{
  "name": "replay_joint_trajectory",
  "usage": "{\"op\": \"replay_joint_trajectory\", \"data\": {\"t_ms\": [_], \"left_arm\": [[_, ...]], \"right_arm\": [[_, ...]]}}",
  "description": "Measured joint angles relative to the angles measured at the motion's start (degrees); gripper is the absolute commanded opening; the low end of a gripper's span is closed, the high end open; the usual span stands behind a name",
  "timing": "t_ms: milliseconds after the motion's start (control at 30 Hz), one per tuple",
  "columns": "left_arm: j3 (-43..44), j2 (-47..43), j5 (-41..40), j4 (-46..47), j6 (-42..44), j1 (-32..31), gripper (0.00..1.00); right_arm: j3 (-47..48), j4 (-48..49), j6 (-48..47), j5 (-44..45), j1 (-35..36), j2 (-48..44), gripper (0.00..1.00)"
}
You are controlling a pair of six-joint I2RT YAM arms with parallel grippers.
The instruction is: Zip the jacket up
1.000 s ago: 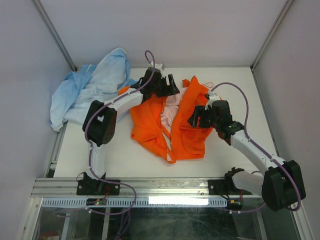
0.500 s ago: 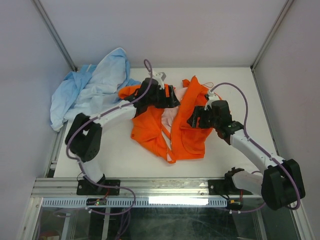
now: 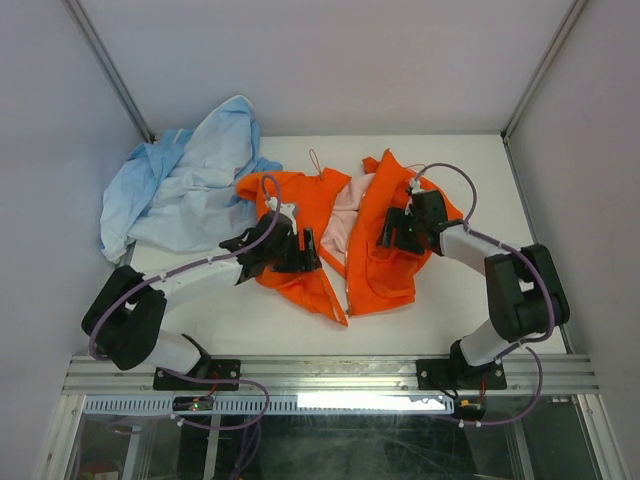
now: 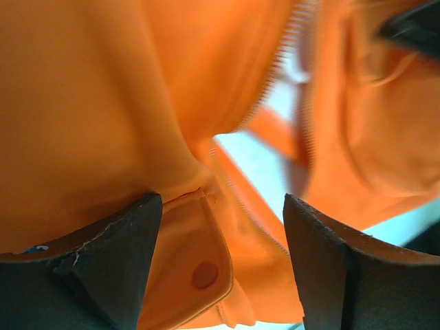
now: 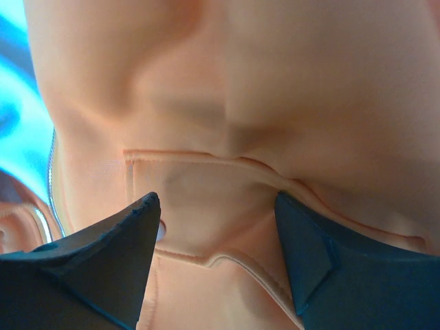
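Orange jacket (image 3: 385, 275) lies unzipped mid table (image 3: 250, 312), soft and floppy, left gripper (image 4: 221, 234) and right gripper (image 5: 216, 230) both spread wide just over the fabric, so I'd pinch the stiffer zipper tape (image 4: 270, 71) at its bottom end.

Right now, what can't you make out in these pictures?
- Zipper pull: not identifiable anywhere; the left wrist view shows zipper teeth blurring out of focus.
- Jacket fabric beneath both arms' jaws: covered by them in the top view.
- Right wrist view: too close, mostly a stitched pocket; left edge blurred.
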Motion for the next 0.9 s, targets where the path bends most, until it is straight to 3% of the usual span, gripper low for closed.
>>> {"op": "replay_joint_trajectory", "data": {"t_ms": [233, 433, 600, 733, 900], "left_arm": [[0.04, 5.25, -7.87, -4.26, 0.26, 7.58, 0.73], [9.86, 9.97, -13.35, -8.07, 3.15, 9.60, 0.75], [12.00, 6.27, -14.47, -8.44, 4.11, 4.63, 0.72], [9.07, -1.60, -13.88, -8.68, 3.17, -0.09, 0.67], [4.35, -11.21, -12.55, -10.43, 0.17, -4.00, 0.71]], "right_arm": [[7.45, 1.29, 0.92, 0.61, -6.36, 7.65, 0.72], [9.03, 0.46, -0.68, 1.86, -7.96, 7.48, 0.72], [6.84, -3.06, -2.16, 2.03, -5.81, -1.51, 0.72], [4.13, -5.90, -2.32, 2.16, -0.83, -12.13, 0.70], [1.18, -8.63, -1.73, 2.60, 7.41, -20.13, 0.69]]}}
